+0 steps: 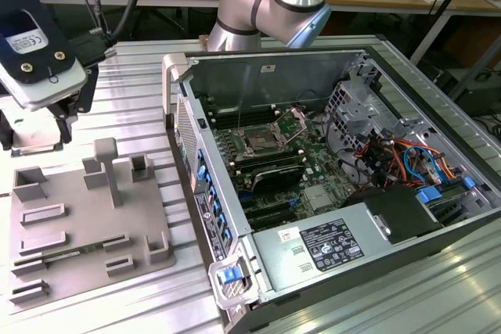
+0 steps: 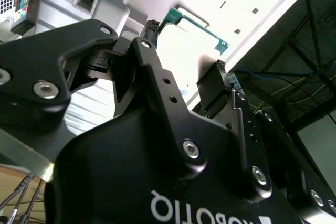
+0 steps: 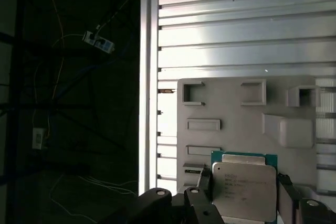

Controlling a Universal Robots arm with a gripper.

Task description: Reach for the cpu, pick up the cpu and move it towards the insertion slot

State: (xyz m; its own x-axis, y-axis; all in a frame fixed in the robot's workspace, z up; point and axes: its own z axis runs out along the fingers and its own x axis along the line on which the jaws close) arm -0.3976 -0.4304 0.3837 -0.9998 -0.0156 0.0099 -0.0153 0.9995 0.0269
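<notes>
— Spotted the cpu (image 3: 244, 192), that small flat square chip with the silvery metal top?
— Sat dead centre in the black pincer (image 2: 186, 48), above the grey plastic tray (image 1: 86, 217) on the ribbed aluminium bench (image 1: 133, 115).
— Clamped, or merely straddled?
— Clamped.
— And lay which way from the insertion slot (image 1: 262, 142), the shiny-framed square socket?
— Well apart. Stood off towards the exterior view's right, down inside the open grey computer case (image 1: 258, 68).
</notes>
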